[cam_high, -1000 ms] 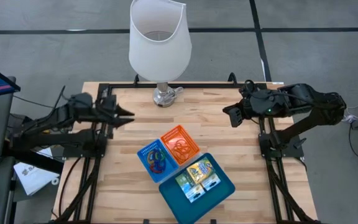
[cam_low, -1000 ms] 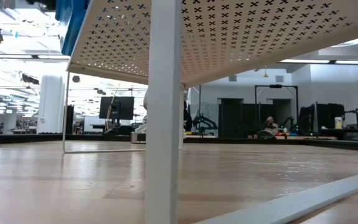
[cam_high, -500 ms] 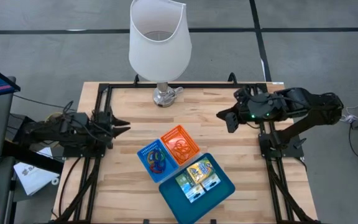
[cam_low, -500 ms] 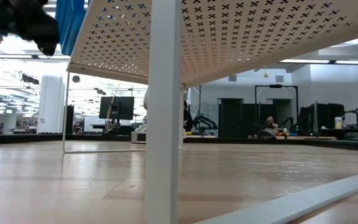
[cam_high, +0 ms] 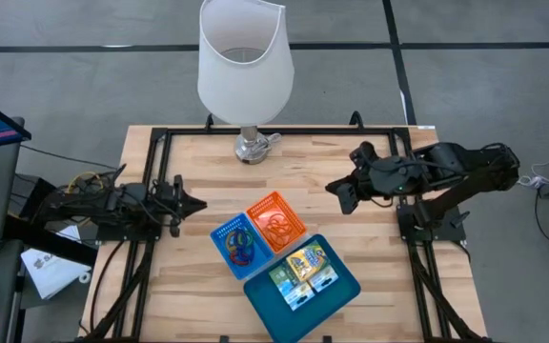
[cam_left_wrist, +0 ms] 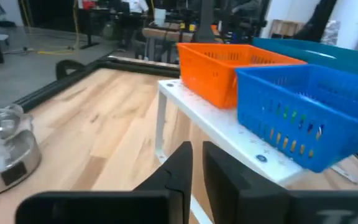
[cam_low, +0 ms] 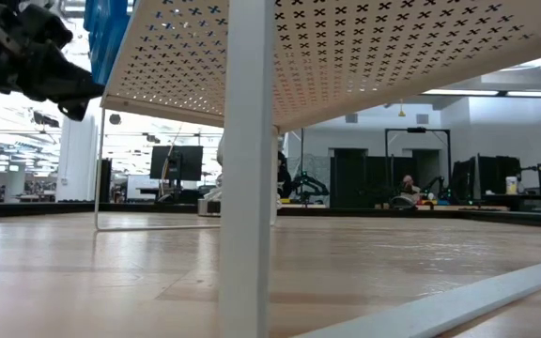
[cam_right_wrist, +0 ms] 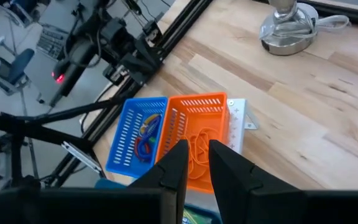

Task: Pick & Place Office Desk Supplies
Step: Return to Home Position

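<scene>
Orange bin and blue bin sat on the shelf, sorting seemingly finished, with left gripper nearly closed, right gripper slightly open, and both empty.

White shelf, lamp on table

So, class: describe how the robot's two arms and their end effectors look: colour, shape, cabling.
The left arm and right arm are black, slim and jointed. The left end effector and right end effector each taper to two dark flat fingers. Yellowish wires loop beside the left arm.
</scene>
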